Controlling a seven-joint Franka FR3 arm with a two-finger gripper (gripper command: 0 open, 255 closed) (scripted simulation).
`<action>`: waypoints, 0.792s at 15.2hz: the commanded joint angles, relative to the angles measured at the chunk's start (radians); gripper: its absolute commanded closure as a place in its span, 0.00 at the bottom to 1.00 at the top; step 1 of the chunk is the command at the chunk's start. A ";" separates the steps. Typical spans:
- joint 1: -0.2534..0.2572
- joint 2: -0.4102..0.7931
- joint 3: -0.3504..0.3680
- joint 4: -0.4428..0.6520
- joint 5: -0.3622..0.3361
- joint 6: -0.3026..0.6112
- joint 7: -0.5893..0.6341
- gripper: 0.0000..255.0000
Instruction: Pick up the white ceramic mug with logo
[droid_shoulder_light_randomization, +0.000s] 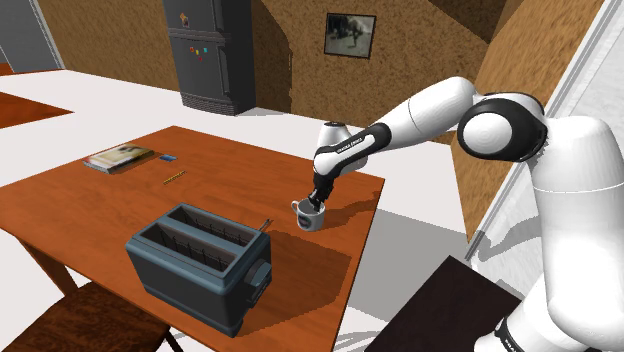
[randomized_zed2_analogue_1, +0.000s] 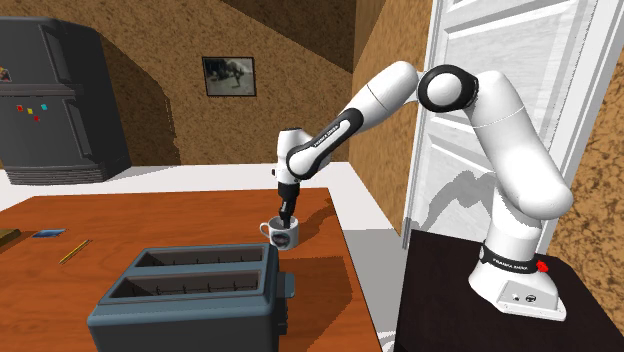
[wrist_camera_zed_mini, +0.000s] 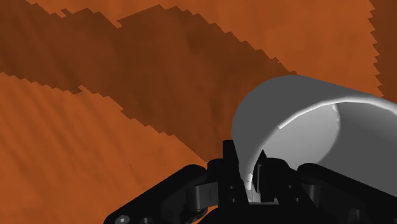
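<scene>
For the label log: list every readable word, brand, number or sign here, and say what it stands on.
No text can be read.
forearm lettering: white, too small to read.
mug: dark logo, too small to read.
book: cover blurred, unreadable.

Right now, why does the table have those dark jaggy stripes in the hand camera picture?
Wrist view: those stripes are shadows on the table, drawn with blocky stair-step edges, and the mug has a bright streak along its rim. Second exterior view: a grey shadow with the same rough edges falls on the white door behind the arm.
</scene>
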 joint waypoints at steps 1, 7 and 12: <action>0.000 0.000 0.000 0.000 0.000 0.000 0.000 1.00; 0.000 -0.017 0.000 0.001 -0.001 -0.019 0.002 1.00; 0.000 -0.058 -0.001 0.010 -0.002 -0.068 0.005 1.00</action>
